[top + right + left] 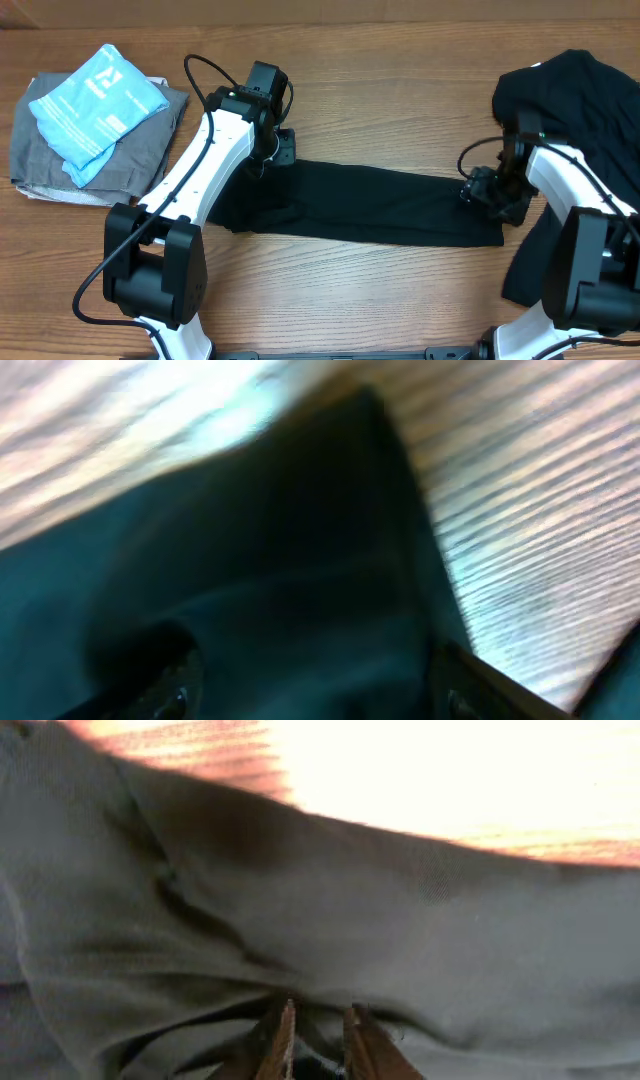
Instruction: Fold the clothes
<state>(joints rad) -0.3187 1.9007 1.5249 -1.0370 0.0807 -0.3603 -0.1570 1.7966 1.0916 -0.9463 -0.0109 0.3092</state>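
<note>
One of the clothes, a black garment, lies folded into a long narrow strip across the middle of the table. My left gripper is at the strip's upper left corner. In the left wrist view its fingers stand a little apart, just open, with a fabric fold right at the tips. My right gripper is down on the strip's right end. Its jaws are wide open over the black cloth and hold nothing. A second black garment lies heaped at the far right, partly under the right arm.
A grey folded garment sits at the back left with a light blue plastic packet on top. Bare wooden table lies behind the strip and in front of it. The heap at the right trails toward the front edge.
</note>
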